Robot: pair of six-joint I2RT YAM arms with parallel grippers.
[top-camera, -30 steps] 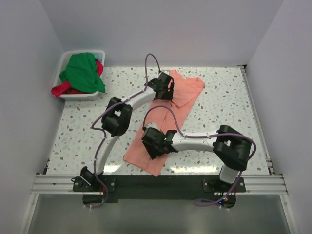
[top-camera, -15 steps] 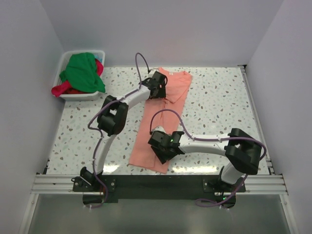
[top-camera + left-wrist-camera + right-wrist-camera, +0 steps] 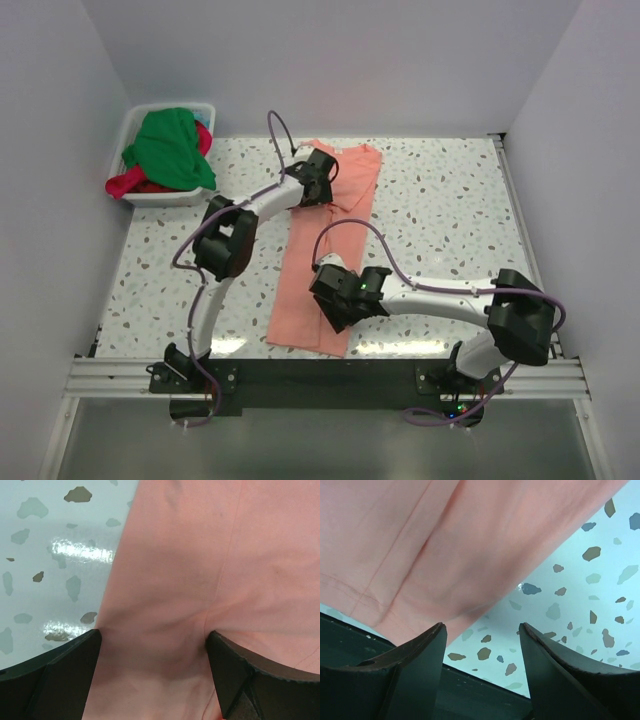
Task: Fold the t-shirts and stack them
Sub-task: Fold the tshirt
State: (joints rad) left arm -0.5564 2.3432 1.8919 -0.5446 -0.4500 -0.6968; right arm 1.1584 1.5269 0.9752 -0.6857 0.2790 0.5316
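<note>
The salmon-pink t-shirt (image 3: 310, 265) lies as a long narrow strip down the middle of the table. My left gripper (image 3: 318, 186) sits over its far end, jaws apart, with pink cloth (image 3: 190, 555) spread flat between the fingers (image 3: 65, 675). My right gripper (image 3: 335, 316) is open and empty at the shirt's near right edge; in the right wrist view (image 3: 482, 630) it frames bare table beside the cloth (image 3: 445, 540). The bright green t-shirt (image 3: 170, 145) and the red-magenta t-shirt (image 3: 125, 185) are bunched in the tub.
The white plastic tub (image 3: 172, 198) stands at the far left corner. The speckled table (image 3: 450, 220) extends to the right of the shirt. The dark rail along the table's near edge (image 3: 470, 695) is close under my right gripper. Walls enclose three sides.
The pink shirt has swung from a slant to nearly straight. My left gripper moved left; my right gripper moved toward the near right edge.
</note>
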